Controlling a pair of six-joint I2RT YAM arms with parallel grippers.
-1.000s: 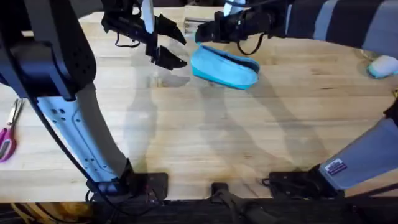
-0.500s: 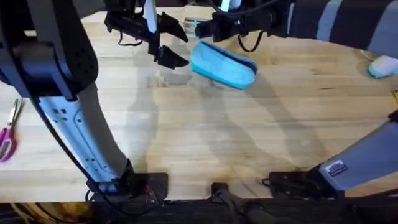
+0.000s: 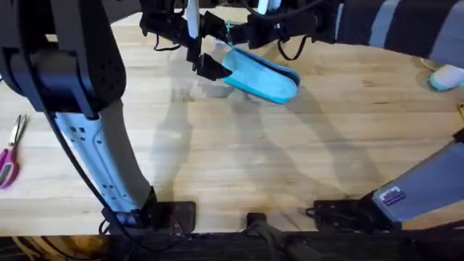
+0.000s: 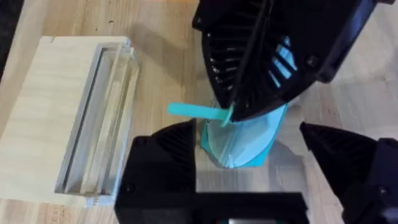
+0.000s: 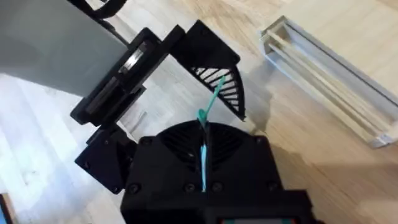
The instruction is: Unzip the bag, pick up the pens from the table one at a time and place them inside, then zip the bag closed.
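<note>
The bag (image 3: 261,75) lies at the far middle of the worktop (image 3: 290,159). The right gripper (image 3: 233,35) is closed on a teal tab (image 4: 194,111) at the bag's end. The left gripper (image 3: 205,45), fingers spread wide and empty, hovers just beside that end.

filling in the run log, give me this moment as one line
phase: at bag's far end | bag: on table | right gripper: shut on zipper tab | left gripper: open, straddling bag end
</note>
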